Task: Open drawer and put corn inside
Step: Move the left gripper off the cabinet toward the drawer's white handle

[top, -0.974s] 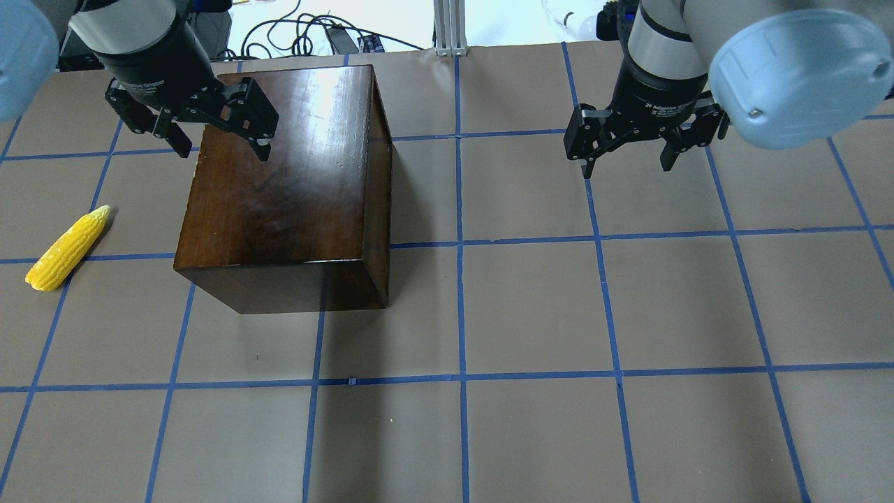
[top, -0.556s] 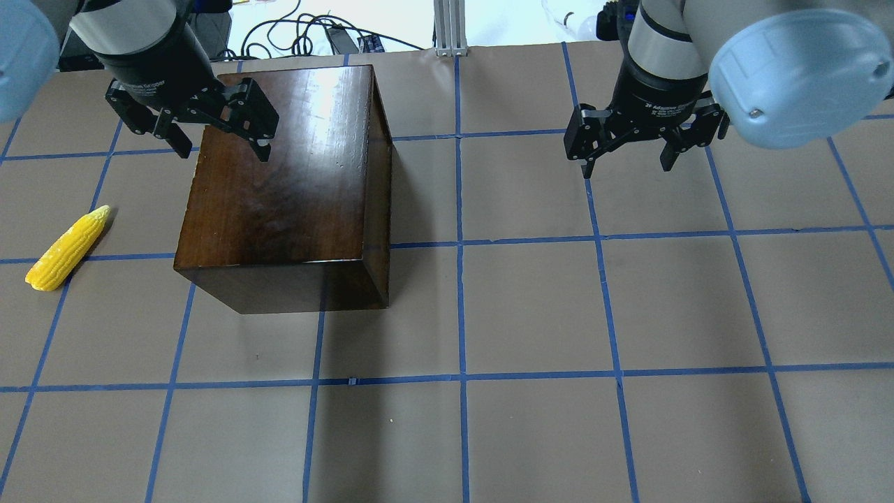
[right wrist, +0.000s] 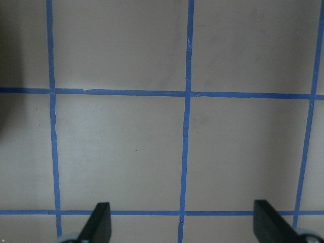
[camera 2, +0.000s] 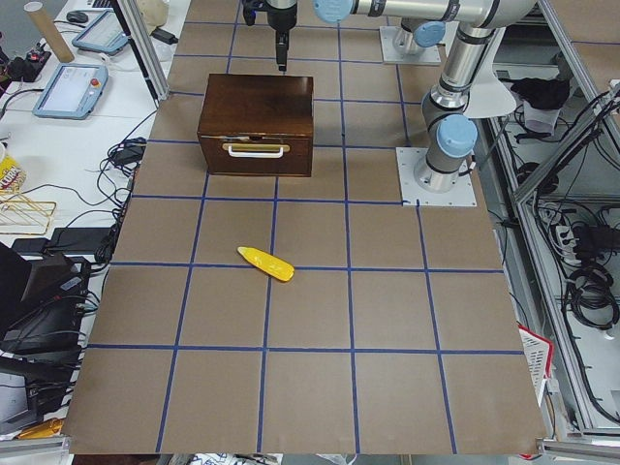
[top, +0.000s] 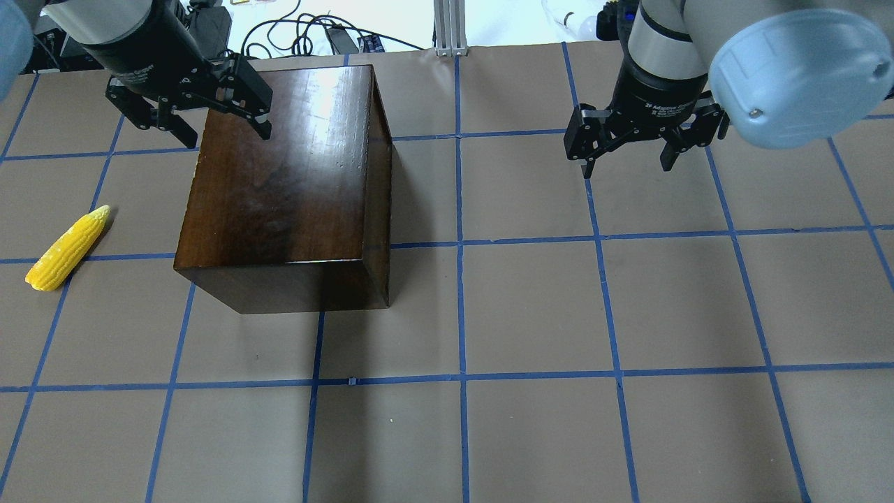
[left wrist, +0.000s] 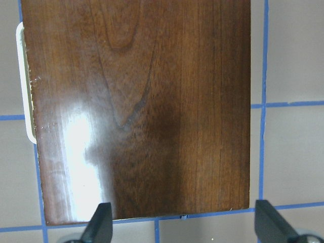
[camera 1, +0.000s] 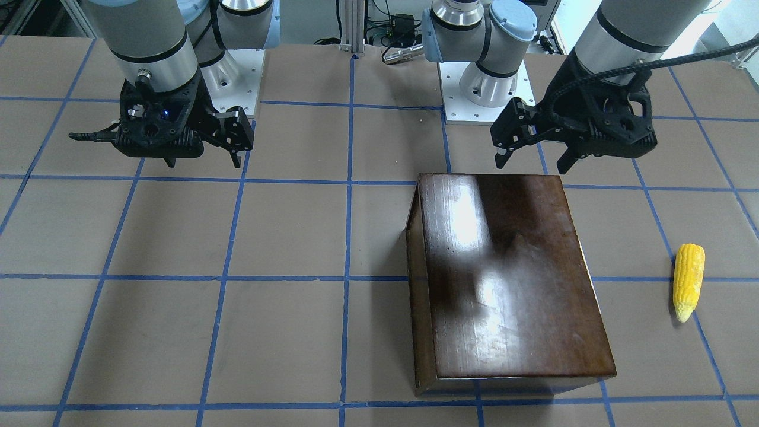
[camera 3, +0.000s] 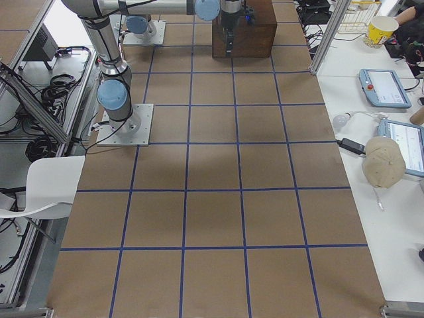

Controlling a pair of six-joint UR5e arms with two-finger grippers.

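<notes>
Overhead exterior shows the dark glossy box sitting on the brown table, and I'd use it as the marker for everything else. Its drawer is pushed in flush, and the pale handle faces away from the right arm. The corn lies flat on the table off that handle side, well apart from the box, tapered tip pointing away from the robot's end. The left gripper hovers above the box's edge nearest the robot's base, fingers spread wide and holding nothing. The right gripper hangs over bare table well off the box's opposite side, its fingers just as wide apart and empty.
</notes>
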